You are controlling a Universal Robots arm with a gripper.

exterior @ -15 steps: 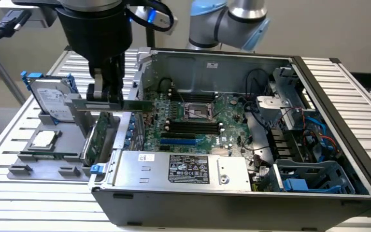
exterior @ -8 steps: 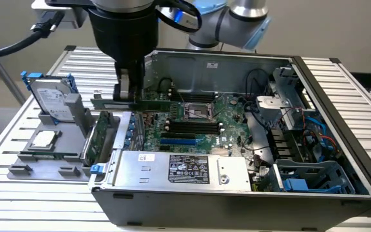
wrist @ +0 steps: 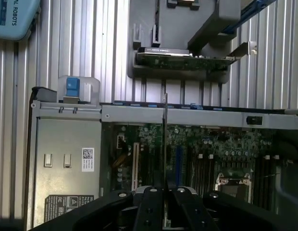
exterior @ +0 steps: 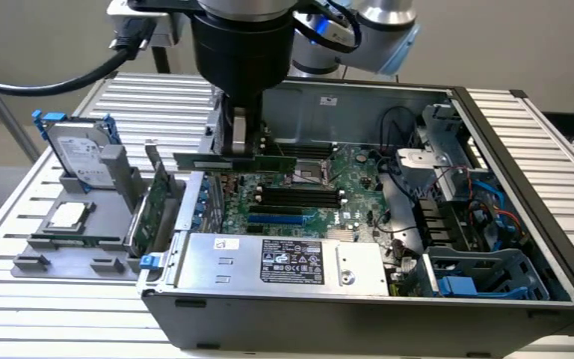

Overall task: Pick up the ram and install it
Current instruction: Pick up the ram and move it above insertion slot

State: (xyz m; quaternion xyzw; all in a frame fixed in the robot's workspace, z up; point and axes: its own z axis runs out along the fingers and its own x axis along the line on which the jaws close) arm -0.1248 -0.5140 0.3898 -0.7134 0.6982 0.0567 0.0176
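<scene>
Clamping the ram (exterior: pixel 279 161), end effector (exterior: pixel 239 153) above motherboard (exterior: pixel 352 176), close to the case wall (wrist: pixel 211 116)

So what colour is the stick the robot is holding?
The ram is green. It shows best in the exterior view.

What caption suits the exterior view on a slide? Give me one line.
Gripper holds the ram level above the motherboard of the open computer case.
</scene>
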